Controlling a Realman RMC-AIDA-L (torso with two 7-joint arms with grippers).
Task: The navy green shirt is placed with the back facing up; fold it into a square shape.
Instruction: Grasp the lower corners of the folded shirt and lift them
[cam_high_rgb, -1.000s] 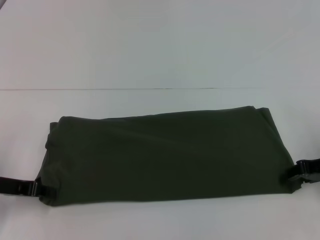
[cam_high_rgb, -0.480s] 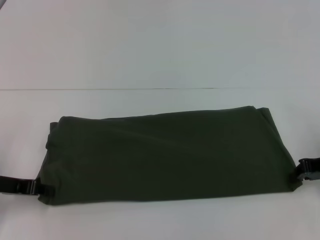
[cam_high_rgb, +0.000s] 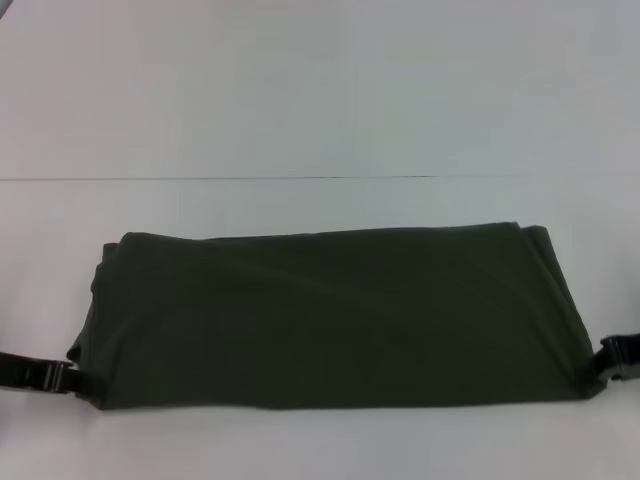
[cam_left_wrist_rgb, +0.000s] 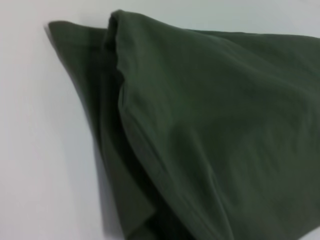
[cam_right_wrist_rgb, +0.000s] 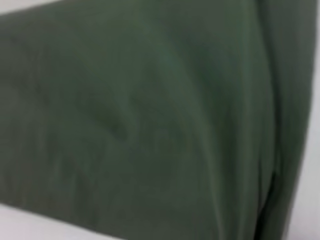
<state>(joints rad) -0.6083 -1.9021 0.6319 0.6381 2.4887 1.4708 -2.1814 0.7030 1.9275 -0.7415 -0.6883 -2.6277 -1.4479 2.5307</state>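
The navy green shirt (cam_high_rgb: 330, 320) lies on the white table as a long, plain band folded over itself, running left to right. My left gripper (cam_high_rgb: 78, 379) is shut on its near left corner, low at the table. At the near right corner my right gripper (cam_high_rgb: 603, 367) is shut on the cloth in the same way. The left wrist view shows the shirt (cam_left_wrist_rgb: 210, 125) with stacked folded layers at its end and white table beside it. Green cloth (cam_right_wrist_rgb: 150, 125) fills almost all of the right wrist view. No lettering shows.
The white table (cam_high_rgb: 300, 100) stretches far behind the shirt, with a thin seam line (cam_high_rgb: 220, 179) crossing it. A narrow strip of bare table lies between the shirt's near edge and the front of the head view.
My right gripper has closed on the shirt's near right corner. The band's right end has slid slightly nearer, its far edge dropping lower in the head view.
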